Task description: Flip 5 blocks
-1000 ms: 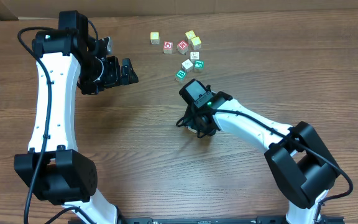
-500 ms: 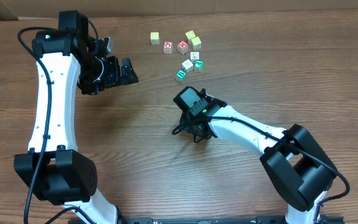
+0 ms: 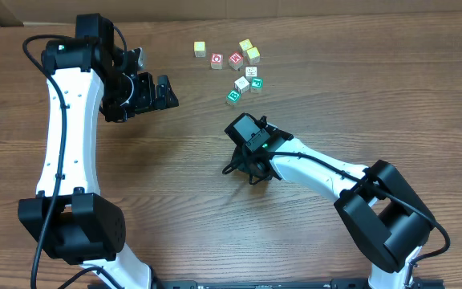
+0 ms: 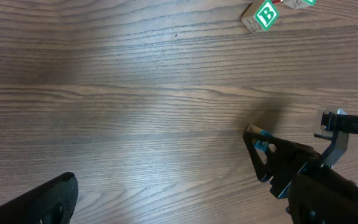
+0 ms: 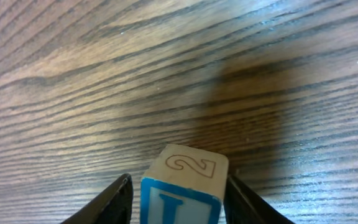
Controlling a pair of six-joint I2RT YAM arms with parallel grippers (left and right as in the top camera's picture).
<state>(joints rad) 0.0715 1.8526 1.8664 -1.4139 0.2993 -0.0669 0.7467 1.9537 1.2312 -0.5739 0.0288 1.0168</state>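
Observation:
In the right wrist view a block (image 5: 185,177) with an outlined "2" on its pale face and a blue-framed letter on the near face stands between the fingers of my right gripper (image 5: 179,183). The right finger touches it and a thin gap shows at the left finger. From overhead the right gripper (image 3: 245,169) points down at mid-table and hides that block. Other blocks lie in a cluster at the back: a green one (image 3: 233,96), a white one (image 3: 242,82) and another green one (image 3: 256,83). My left gripper (image 3: 167,90) hovers wide open at the left, holding nothing.
Red-faced cubes (image 3: 216,60) and plain yellow cubes (image 3: 200,49) lie at the back of the same cluster. The left wrist view shows a green "B" block (image 4: 263,14) at its top edge and the right gripper's tip (image 4: 258,140) low over the wood.
The right gripper has shifted a little left and turned, and its jaws have narrowed round the block. The left arm has not moved.

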